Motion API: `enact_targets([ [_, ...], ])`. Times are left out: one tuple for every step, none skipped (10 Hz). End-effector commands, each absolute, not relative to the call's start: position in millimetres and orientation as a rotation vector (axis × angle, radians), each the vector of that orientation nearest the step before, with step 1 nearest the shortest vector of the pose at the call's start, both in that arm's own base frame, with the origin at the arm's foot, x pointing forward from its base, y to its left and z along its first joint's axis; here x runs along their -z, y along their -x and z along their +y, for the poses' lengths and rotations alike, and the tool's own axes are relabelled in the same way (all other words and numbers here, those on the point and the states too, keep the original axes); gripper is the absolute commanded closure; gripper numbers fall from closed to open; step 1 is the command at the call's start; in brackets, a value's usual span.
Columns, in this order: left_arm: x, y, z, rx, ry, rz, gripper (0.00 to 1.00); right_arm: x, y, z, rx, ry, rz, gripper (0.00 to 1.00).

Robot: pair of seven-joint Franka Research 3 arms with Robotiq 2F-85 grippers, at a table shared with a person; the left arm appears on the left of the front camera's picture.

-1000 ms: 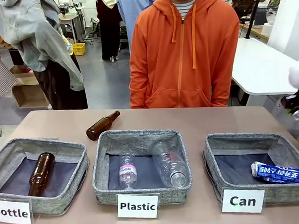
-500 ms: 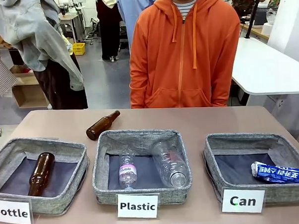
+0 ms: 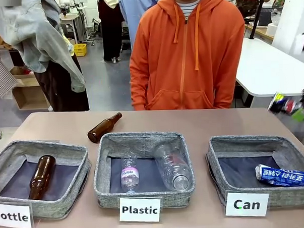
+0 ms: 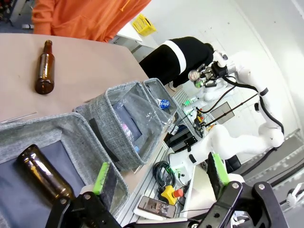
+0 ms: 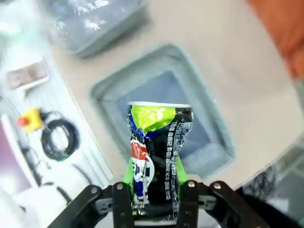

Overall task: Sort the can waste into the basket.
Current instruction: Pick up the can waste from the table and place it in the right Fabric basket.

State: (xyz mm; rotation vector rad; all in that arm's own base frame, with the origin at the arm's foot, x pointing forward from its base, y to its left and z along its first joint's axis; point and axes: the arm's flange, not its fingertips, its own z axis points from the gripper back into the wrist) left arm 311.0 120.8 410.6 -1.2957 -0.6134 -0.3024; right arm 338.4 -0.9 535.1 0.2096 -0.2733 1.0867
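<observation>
The right gripper [image 5: 153, 190] is clamped on the dark crushed metal can with a red-blue logo [image 5: 156, 161]; in the blurred right wrist view the can's long axis runs along the fingers, silver rim pointing away from the wrist, above a square grey fabric basket [image 5: 209, 142]. The blue metal can with white lettering [image 3: 282, 175] lies on its side in the grey basket carded "Can" [image 3: 229, 146], long axis across the tabletop [image 3: 202, 119]. The left gripper [image 4: 159, 173] stands wide and holds nothing, beside the "Bottle" basket [image 3: 57, 148] with a brown glass bottle [image 4: 45, 178]. Two clear plastic bottles [image 3: 172, 166] lie in the middle "Plastic" basket [image 3: 143, 138]; another brown bottle [image 3: 104, 127] lies behind it on the tabletop, near a person in an orange hoodie [image 3: 187, 52].
</observation>
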Motion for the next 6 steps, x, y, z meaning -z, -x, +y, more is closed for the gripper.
enact_targets([
  [-412.3,-309.3,117.6,0.297,1.298,-0.618,0.0,-507.3,-355.9,6.2,-1.341,-0.32,-0.177,1.0],
  [-412.3,-309.3,117.6,0.297,1.298,-0.618,0.0,-497.0,-360.3,11.4,-1.359,-0.343,-0.206,1.0],
  [-412.3,-309.3,117.6,0.297,1.298,-0.618,0.0,-493.1,-362.8,11.5,-1.346,-0.334,-0.244,1.0],
  [-412.3,-309.3,117.6,0.297,1.298,-0.618,0.0,-493.4,-365.0,8.4,-1.353,-0.359,-0.267,1.0],
  [-412.3,-309.3,117.6,0.297,1.298,-0.618,0.0,-493.4,-367.1,7.2,-1.34,-0.357,-0.276,1.0],
  [-412.3,-309.3,117.6,0.297,1.298,-0.618,0.0,-491.7,-369.4,6.8,-1.339,-0.373,-0.274,0.23],
])
